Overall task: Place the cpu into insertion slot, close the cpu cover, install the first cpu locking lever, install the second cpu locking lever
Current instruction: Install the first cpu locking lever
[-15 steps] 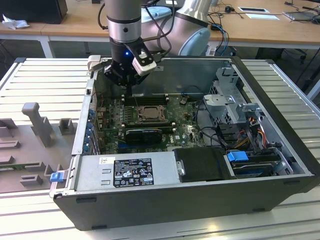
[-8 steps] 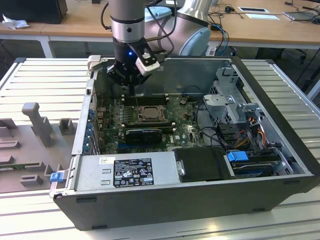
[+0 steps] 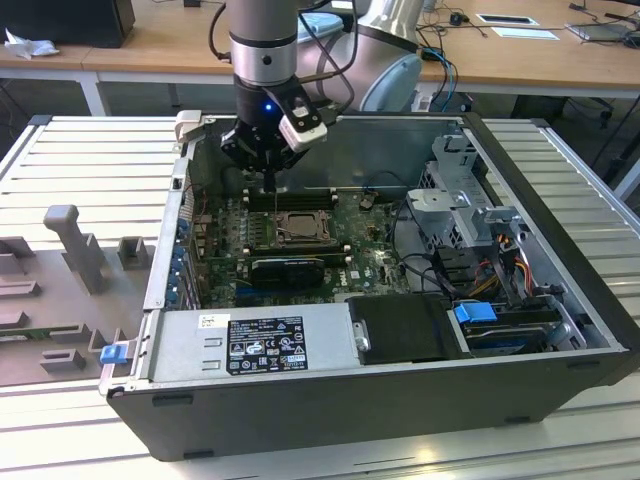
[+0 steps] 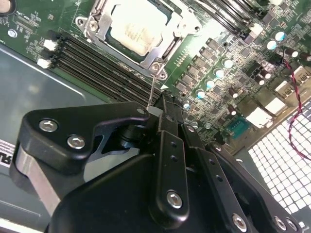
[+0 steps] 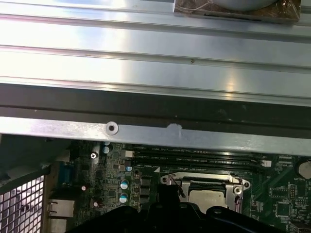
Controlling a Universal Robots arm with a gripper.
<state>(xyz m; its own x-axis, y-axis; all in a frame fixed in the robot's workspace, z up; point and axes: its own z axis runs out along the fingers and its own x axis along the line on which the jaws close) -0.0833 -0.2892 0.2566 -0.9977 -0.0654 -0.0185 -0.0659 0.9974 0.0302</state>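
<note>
Cpu (image 4: 132, 30) seated, cover (image 4: 99, 22) down; end effector (image 4: 154, 112) clenched on a lever (image 4: 152, 90) (thin wire), needing hooking.

Open computer case (image 3: 560, 385) on a ribbed metal table (image 3: 90, 160). Green motherboard (image 3: 350, 265) lies below the gripper; black memory slots (image 4: 97, 58) run just beside its fingertips. A long black card (image 3: 288, 268) sits beyond the socket from the gripper. The power supply (image 3: 250, 345) and a blue-tabbed drive bay (image 3: 480, 315) lie well apart from it. Grey fixture blocks (image 3: 75, 245) stand outside the case.
</note>
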